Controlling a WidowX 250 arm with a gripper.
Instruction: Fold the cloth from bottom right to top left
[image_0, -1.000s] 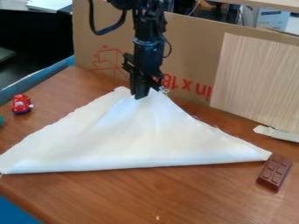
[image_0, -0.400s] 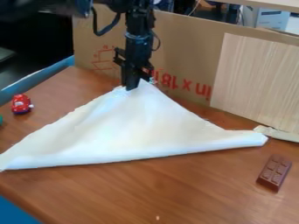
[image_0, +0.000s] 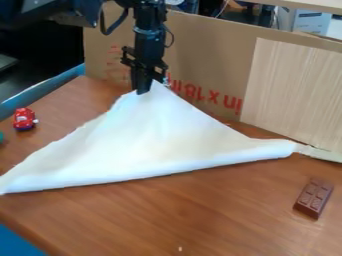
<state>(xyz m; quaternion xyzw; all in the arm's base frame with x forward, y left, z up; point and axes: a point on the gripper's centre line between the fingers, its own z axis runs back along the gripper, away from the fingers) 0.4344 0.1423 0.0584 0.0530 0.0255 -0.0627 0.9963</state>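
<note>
A brown wood-grained table (image_0: 167, 220) fronts an upright tan cardboard panel with red markings (image_0: 214, 55), as a large off-white fabric cloth (image_0: 153, 142) lies across the middle of the tabletop in a rough triangle, long edge toward the camera. A pale striped wooden board (image_0: 294, 92) leans at right. The black robot arm (image_0: 148, 35) hangs above the cloth's far corner, having moved up and left; its black two-finger gripper (image_0: 143, 91) has its fingers drawn together on the fabric at that peak. The cloth has slid with it: its right corner has left the brown segmented chocolate-like bar (image_0: 314, 198) and now sits by the ragged pale strip (image_0: 318, 153) below the board, while the left corner has barely shifted. The diagonal fold appears largely made, and further pulling would likely drag the cloth rather than fold it; lowering and releasing the corner seems next. A small red toy car (image_0: 25, 119) stands at left, apart from the cloth.
</note>
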